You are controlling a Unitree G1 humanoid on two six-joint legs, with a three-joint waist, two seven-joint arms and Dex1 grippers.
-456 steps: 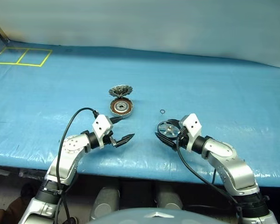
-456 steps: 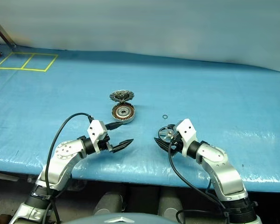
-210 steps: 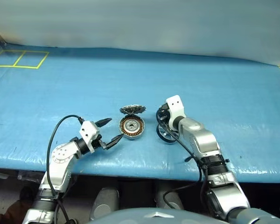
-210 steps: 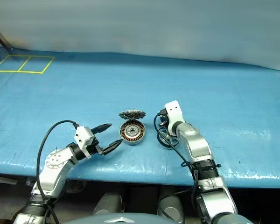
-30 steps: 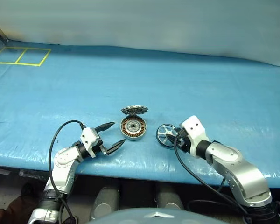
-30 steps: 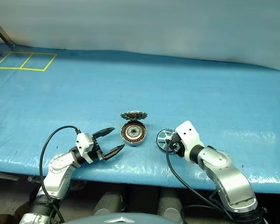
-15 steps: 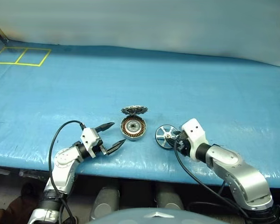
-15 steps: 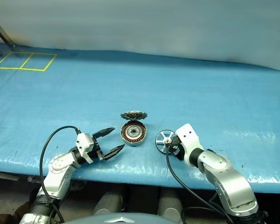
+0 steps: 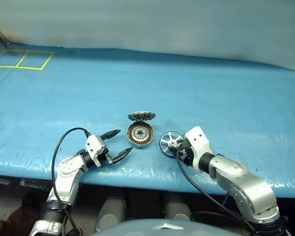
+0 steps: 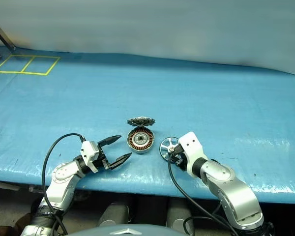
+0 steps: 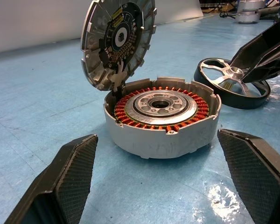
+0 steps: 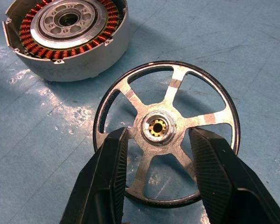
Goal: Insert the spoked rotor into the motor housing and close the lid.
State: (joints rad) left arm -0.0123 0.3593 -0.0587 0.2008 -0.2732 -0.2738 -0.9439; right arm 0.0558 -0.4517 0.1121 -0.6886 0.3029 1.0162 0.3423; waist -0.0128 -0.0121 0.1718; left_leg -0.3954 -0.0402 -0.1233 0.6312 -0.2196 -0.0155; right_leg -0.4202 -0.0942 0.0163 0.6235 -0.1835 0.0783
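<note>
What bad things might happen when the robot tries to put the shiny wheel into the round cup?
1. The right pincer is only part closed at the spoked rotor's spokes, not pinching its small hub, so it might slip or tip.
2. The motor housing sits loose on the blue table cover, with the open left pincer not touching it, so a push might slide it.
3. The lid stands upright over the housing, so the rotor could bump it.

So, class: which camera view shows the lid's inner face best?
The left wrist view: the lid stands raised and open above the motor housing, showing its inner face and toothed edge. In the eye views it is a small toothed disc behind the housing.
</note>
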